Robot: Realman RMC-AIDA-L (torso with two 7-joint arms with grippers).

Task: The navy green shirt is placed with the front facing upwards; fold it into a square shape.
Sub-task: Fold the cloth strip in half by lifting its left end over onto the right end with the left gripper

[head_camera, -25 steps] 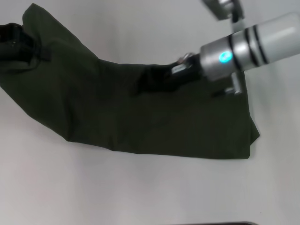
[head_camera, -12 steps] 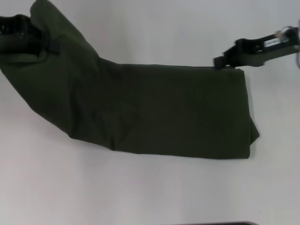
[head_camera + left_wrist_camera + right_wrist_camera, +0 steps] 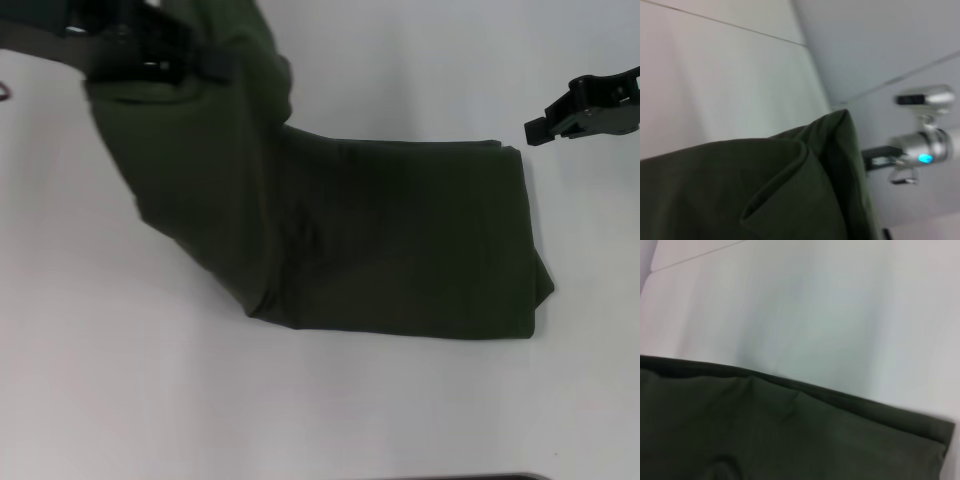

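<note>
The navy green shirt (image 3: 400, 240) lies on the white table as a long folded band with its plain dark side up; no letters or neck label show. Its right part rests flat. Its left end is raised off the table, and my left gripper (image 3: 165, 60) is shut on that end at the top left. My right gripper (image 3: 560, 115) hovers off the cloth, just past the shirt's far right corner. The left wrist view shows a folded edge of the shirt (image 3: 765, 190) with the right arm (image 3: 920, 150) beyond it. The right wrist view shows the shirt's edge (image 3: 765, 430).
White table (image 3: 300, 410) surrounds the shirt on all sides. A thin dark strip (image 3: 470, 477) shows at the near edge of the head view.
My left gripper has carried the lifted left end of the shirt up and to the right, bending the band. My right arm has pulled off the cloth toward the right edge.
</note>
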